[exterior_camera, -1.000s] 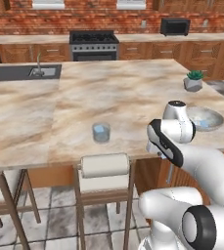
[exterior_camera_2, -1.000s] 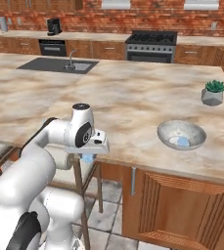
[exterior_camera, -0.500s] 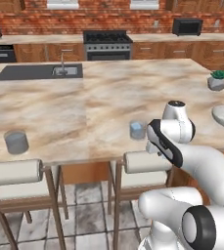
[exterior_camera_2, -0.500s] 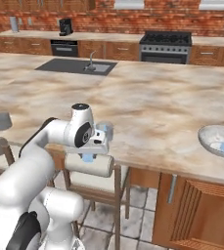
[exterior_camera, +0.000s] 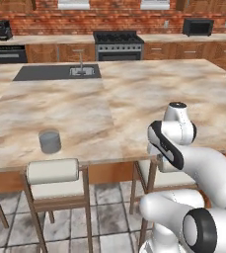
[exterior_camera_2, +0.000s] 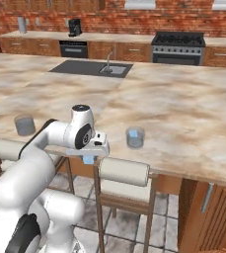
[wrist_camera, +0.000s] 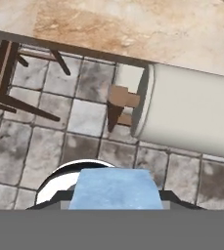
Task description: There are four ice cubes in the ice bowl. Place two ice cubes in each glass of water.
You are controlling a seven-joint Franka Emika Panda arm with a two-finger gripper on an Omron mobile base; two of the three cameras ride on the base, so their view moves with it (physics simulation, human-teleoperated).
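One ice cube (wrist_camera: 114, 188) sits clamped in the pincer (exterior_camera_2: 89, 158), seen light blue under the hand in the right base view — off the tabletop (exterior_camera_2: 183, 108) edge, beside a stool (exterior_camera_2: 124, 171). Two glasses stand near that edge, well apart: one (exterior_camera_2: 134, 137) just right of the hand, the other (exterior_camera_2: 24, 125) far left.
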